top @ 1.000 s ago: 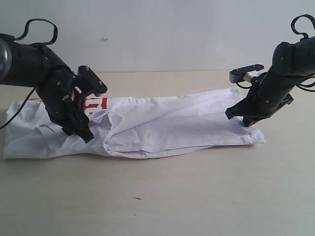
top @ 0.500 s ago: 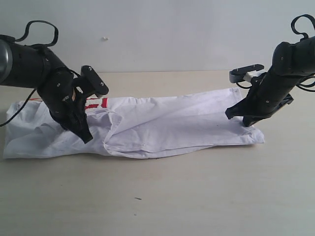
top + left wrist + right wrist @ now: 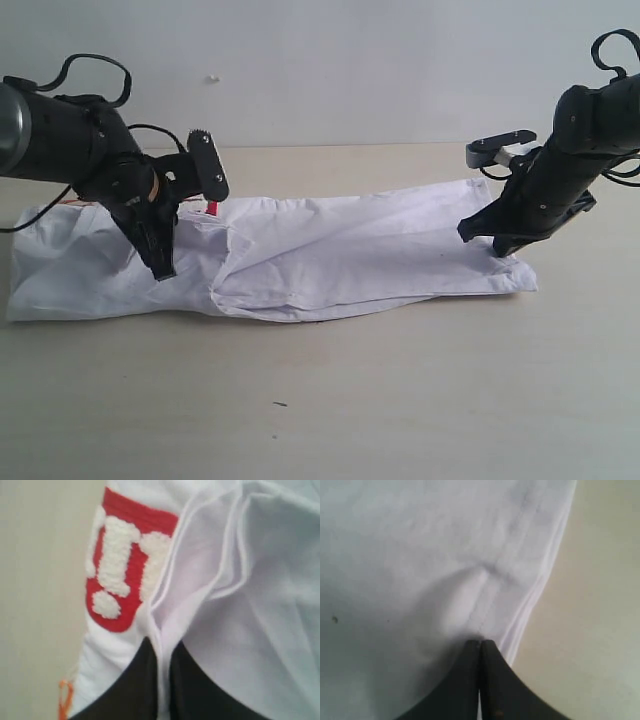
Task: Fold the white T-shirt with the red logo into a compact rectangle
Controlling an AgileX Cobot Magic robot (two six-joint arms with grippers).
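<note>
The white T-shirt [image 3: 330,255] lies in a long folded band across the table. My left gripper [image 3: 160,268] is shut on a fold of its cloth near the left end; the left wrist view shows the black fingers [image 3: 145,680] pinching a white hem, with the red logo [image 3: 122,570] just beyond and an orange tag [image 3: 64,700] at the edge. Only a sliver of the red logo [image 3: 211,208] shows in the exterior view. At the shirt's right end my right gripper [image 3: 497,250] is shut on the hem [image 3: 485,600], close to the cloth's edge.
The beige table [image 3: 330,400] runs wide in front of the shirt. A pale wall [image 3: 320,70] stands behind. A black cable [image 3: 25,240] trails over the shirt's left end.
The left wrist has turned and lifted slightly, so its camera housing swung rightward and covers more of the logo. The right arm has not moved.
</note>
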